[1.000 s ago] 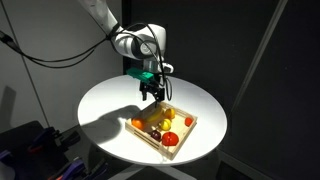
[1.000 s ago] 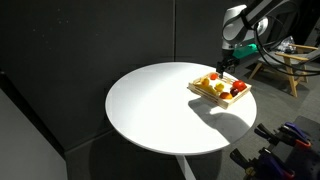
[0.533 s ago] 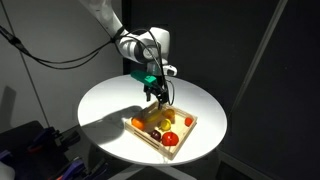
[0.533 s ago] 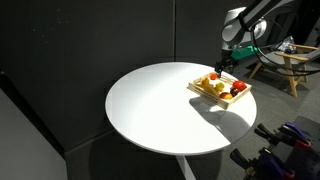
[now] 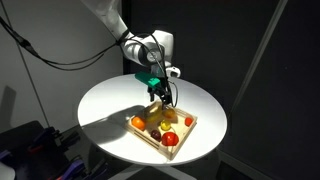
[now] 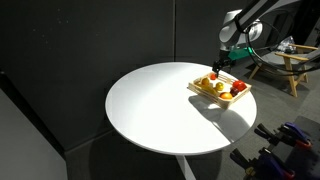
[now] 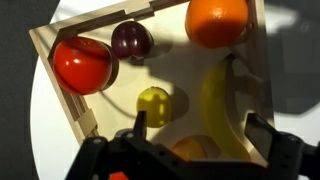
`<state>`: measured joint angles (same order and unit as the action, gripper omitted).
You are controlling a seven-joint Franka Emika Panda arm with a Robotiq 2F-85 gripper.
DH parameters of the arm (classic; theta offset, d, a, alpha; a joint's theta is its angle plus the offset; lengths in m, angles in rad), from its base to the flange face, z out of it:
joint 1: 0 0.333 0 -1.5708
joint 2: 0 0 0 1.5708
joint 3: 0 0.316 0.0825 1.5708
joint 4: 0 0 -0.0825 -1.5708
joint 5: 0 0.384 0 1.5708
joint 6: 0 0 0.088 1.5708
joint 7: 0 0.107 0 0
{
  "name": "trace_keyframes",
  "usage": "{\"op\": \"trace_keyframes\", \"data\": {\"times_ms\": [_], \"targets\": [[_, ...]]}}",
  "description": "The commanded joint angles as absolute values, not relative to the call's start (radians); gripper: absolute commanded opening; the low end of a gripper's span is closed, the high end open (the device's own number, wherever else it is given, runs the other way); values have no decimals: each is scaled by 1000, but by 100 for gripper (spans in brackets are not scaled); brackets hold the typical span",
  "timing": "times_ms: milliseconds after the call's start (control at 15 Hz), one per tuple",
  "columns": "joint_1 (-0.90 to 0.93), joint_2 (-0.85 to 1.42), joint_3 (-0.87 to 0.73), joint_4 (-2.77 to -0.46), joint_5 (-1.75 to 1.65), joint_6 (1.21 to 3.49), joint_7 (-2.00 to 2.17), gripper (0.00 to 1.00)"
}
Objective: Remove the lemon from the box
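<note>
The lemon (image 7: 153, 105) is a small dull-yellow fruit lying on the floor of the box (image 7: 72, 105), a shallow light-wood tray. In the wrist view my gripper (image 7: 200, 130) hangs open above the box. Its left finger (image 7: 137, 127) is just below the lemon and its right finger (image 7: 263, 128) is past the banana (image 7: 225, 100). The banana lies under the gap between the fingers, and nothing is gripped. In both exterior views the gripper (image 5: 160, 97) (image 6: 222, 68) hovers over the far part of the box (image 5: 147, 139) (image 6: 205, 94).
Also in the box are a red fruit (image 7: 82, 65), a dark purple fruit (image 7: 131, 41), an orange (image 7: 215, 20) and another orange-coloured fruit (image 7: 190, 148) near the fingers. The box stands near the edge of a round white table (image 5: 110, 105) (image 6: 160, 110).
The gripper has moved down and sideways toward the box and now hangs over the fruit. Its jaws have stayed open. The fruit has not moved.
</note>
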<state>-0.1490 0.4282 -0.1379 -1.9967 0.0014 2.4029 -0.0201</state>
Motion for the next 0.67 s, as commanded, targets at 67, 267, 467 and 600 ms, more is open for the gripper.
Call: {"op": "trace_keyframes", "data": {"times_ms": [67,267,467,600], "targets": [[-184,481,-118,-1928,8,2426,-112,100],[-201,505,-109,-1900,13,2430,-161,100],[-217,528,-101,-1878,12,2427,-201,100],[-225,542,-100,-1866,9,2426,-220,100]]}}
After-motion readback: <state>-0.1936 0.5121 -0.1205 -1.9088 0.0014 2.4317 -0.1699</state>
